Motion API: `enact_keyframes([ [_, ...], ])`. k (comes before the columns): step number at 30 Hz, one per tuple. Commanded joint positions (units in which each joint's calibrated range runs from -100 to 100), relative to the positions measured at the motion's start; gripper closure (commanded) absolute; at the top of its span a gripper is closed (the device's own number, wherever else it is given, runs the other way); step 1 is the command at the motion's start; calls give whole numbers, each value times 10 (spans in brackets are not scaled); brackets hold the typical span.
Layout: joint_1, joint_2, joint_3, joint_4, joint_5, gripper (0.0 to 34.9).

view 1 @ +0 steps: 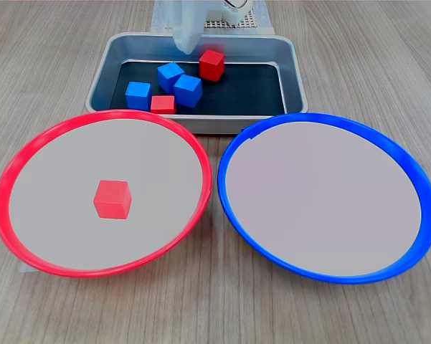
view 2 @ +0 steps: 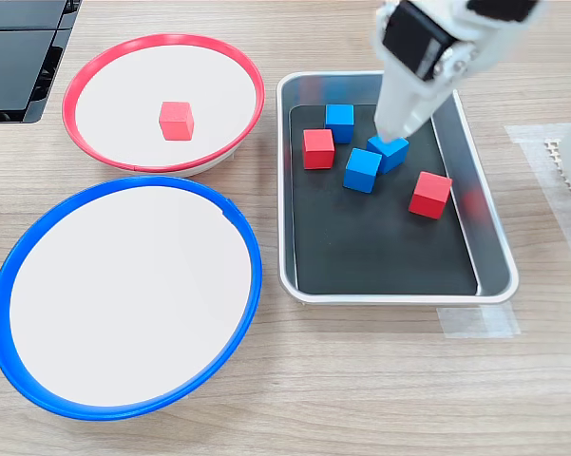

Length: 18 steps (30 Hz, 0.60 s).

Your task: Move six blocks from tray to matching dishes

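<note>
blocks: five small matte cubes in the silver metal tray, three blue, two red
gripper: white gripper over the tray, can't tell its opening or hold

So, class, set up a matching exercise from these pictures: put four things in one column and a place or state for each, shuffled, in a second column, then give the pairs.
Things
1. red-rimmed dish
2. blue-rimmed dish
3. tray
4. gripper

Places or states
A. holds five blocks
B. holds nothing
C. raised above the tray
D. holds one red block

Pairs: 1-D, 2-B, 3-A, 4-C
</note>
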Motion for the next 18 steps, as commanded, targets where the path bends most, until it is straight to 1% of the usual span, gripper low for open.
enact_keyframes([
  [1, -20, -51, 48, 31, 36, 173],
  [2, -23, -54, 53, 43, 48, 138],
  [4, -27, -61, 70, 54, 72, 126],
  [8, -34, -60, 94, 33, 87, 138],
  [10, -36, -54, 106, 21, 95, 150],
  [13, -38, -41, 120, -5, 106, 176],
  [15, -41, -32, 128, -22, 112, 199],
  [18, -44, -21, 133, -48, 118, 219],
])
